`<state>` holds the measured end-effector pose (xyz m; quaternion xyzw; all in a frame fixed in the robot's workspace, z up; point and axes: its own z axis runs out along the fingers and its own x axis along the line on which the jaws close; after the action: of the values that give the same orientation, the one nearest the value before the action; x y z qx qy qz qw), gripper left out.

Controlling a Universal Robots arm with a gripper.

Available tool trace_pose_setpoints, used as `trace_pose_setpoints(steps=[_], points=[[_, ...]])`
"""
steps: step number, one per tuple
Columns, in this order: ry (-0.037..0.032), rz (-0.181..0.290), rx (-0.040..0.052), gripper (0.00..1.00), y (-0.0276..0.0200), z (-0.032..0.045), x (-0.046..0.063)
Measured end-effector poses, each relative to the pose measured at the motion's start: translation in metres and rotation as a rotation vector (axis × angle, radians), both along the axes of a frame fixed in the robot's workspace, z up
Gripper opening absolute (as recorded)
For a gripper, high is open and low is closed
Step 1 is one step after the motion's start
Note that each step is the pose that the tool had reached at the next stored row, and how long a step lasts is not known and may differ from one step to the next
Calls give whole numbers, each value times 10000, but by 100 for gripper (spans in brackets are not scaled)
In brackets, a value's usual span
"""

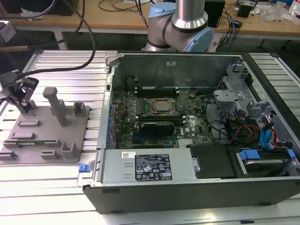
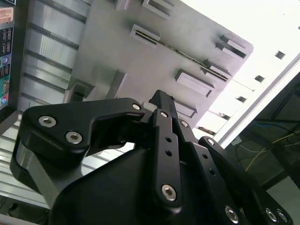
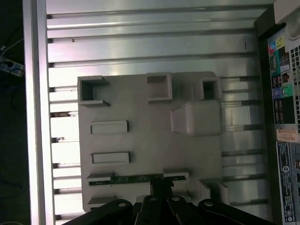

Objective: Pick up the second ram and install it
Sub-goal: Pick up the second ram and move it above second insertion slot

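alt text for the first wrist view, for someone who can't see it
The black claw is poised near a thin green ram stick held in a grey holder tray, which rests on a ribbed metal table beside a computer case.

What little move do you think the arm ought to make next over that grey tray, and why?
Probably a short move sideways and down. The gripper hangs above the grey holder tray, a little behind the green ram stick resting in it. In the exterior view a gap shows between gripper and tray, so it seems too high to grasp the stick.
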<state>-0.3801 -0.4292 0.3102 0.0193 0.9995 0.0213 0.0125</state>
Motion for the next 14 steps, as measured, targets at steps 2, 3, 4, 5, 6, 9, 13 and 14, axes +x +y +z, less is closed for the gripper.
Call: trace_pose_setpoints(steps=[2,3,4,5,6,9,13,14], points=[[1,419,-27,8,0,-3,0],[9,860,-57,8,0,-7,0],[18,1247,-89,8,0,-12,0],[22,1508,-117,8,0,-14,0],[26,1678,-137,8,0,-15,0],[38,2251,-208,8,0,-19,0],[46,3879,-387,8,-1,-23,0],[44,4228,-414,8,-1,-24,0]])
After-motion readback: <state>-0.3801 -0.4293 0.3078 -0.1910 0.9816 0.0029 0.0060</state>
